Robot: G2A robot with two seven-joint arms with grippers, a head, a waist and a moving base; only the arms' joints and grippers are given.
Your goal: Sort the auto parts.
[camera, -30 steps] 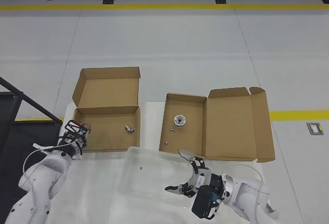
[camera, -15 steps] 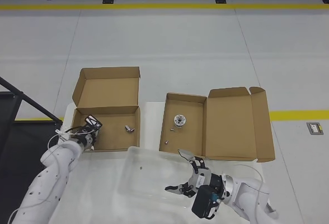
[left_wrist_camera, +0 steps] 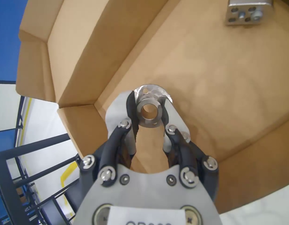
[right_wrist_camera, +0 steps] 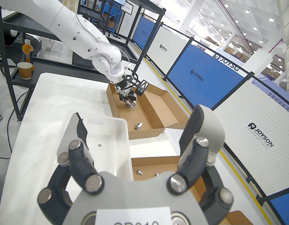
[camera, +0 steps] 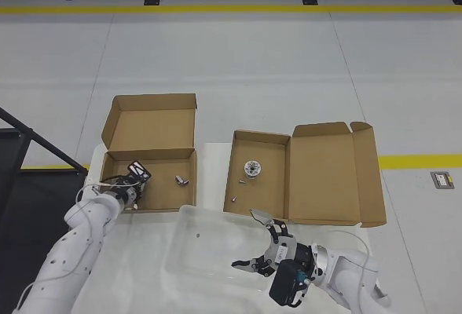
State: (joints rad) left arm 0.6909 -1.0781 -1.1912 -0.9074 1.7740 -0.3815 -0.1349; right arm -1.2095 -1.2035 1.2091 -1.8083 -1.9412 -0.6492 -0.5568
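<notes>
One part in play: left gripper is clamping a flanged metal hub by its round collar, a finger pressing on each side. It is hanging low over the left end of the left cardboard box, close to a corner. Perforated metal bracket is lying in the same box toward the right, well apart from the hub. Right gripper is holding nothing, with its fingers spread wide, over the near-right end of the clear plastic bin.

Risks I'm seeing:
- Pads are gripping a smooth round collar. Any wrist tilt and the hub is likely slipping or rotating, then landing on edge and rolling.
- Corner is tight. Opening fingers are probably scraping the box wall or shoving the light box sideways.
- Letting go too high is risking a bounce out of the box or into the bracket.
- Can't tell whether the hub is touching the box floor.
</notes>
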